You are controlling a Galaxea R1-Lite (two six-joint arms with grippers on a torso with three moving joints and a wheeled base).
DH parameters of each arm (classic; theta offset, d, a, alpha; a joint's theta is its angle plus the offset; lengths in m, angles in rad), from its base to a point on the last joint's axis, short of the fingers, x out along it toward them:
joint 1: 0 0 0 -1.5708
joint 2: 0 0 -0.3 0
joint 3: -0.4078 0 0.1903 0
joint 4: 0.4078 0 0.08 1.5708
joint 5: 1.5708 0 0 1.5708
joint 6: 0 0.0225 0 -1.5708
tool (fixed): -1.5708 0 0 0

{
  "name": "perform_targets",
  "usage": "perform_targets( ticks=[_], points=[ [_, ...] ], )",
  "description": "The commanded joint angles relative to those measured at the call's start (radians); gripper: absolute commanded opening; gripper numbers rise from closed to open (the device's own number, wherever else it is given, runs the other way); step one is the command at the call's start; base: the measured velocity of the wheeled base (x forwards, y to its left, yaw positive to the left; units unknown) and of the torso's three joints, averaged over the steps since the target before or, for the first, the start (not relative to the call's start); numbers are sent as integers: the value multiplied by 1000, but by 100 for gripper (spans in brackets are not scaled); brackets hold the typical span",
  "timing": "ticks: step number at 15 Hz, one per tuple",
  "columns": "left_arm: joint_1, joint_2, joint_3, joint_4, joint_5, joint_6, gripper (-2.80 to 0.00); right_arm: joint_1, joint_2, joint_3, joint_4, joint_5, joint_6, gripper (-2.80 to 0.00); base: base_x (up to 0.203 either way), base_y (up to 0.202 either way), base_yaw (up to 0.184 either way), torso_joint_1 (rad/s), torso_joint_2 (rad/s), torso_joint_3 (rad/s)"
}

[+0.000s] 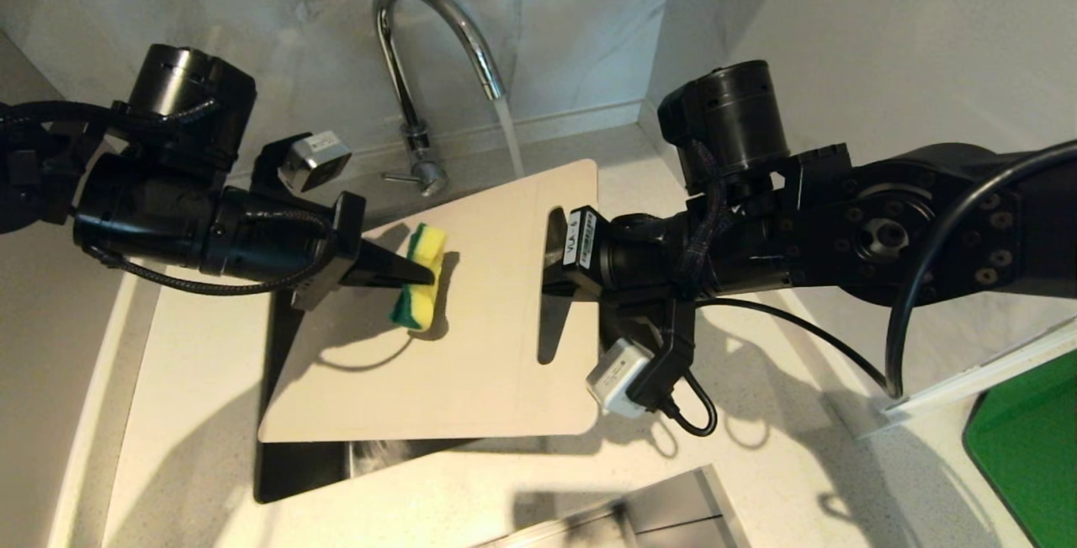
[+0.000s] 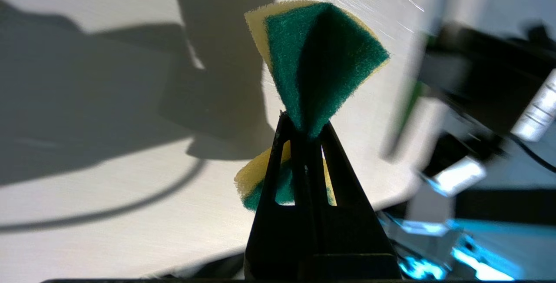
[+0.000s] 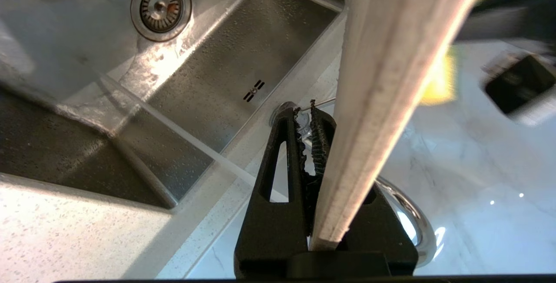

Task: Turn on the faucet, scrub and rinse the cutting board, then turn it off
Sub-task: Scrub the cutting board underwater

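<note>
Head view: scrubbing; my left gripper [image 1: 421, 272] pinches the sponge [image 1: 421, 279] on the board [image 1: 496, 337], right gripper [image 1: 562, 266] clamps its slot end; next, sweep toward the faucet [image 1: 421, 68] stream.

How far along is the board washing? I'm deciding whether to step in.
Done: the shiny chrome gooseneck faucet is on, water streaming past the pale beige rectangular cutting board. In hand: the right gripper clamps the board's slot-handle end over the steel sink, while the left gripper pinches a yellow-and-green sponge against its face. Left: finishing the scrub, rinsing, shutting the tap.
</note>
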Motion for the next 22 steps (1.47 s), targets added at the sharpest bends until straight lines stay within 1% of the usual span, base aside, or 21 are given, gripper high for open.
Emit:
perform_targets(
  ticks=[1,4,5,7,8,9,12,15,16,19,20,21,22],
  points=[
    [-46,-22,-6,15,1,-20,-280,-1,2,1,1,3,-14,-280,0,0,0,0,0,0],
    [-4,-21,49,12,2,-6,-280,-3,2,-1,1,3,-12,-280,0,0,0,0,0,0],
    [12,-20,75,11,2,14,-280,-3,2,0,1,3,-12,-280,0,0,0,0,0,0],
    [57,-20,144,10,0,90,-280,-3,4,0,1,2,-12,-280,0,0,0,0,0,0],
    [85,-20,175,9,-2,113,-280,-3,4,0,1,1,-12,-280,0,0,0,0,0,0],
    [113,-22,201,2,-3,123,-280,-3,4,0,0,1,-12,-280,0,0,0,0,0,0],
    [197,-23,316,-85,-4,167,-280,-3,2,-1,0,1,-11,-280,0,0,0,0,0,0],
    [298,-16,420,-144,-8,237,-280,-3,2,-1,0,1,-11,-280,0,0,0,0,0,0],
    [343,-4,450,-171,-10,273,-280,-3,1,-1,0,1,-11,-280,0,0,0,0,0,0],
    [444,23,488,-202,-43,323,-280,-3,2,-1,0,1,-9,-280,0,0,0,0,0,0],
    [471,26,496,-203,-49,351,-280,-4,2,1,0,1,-10,-280,0,0,0,0,0,0],
    [487,26,498,-202,-57,373,-280,-3,2,1,0,1,-11,-280,0,0,0,0,0,0],
    [487,15,497,-201,-68,373,-280,-3,2,1,0,1,-11,-280,0,0,0,0,0,0]
  ],
)
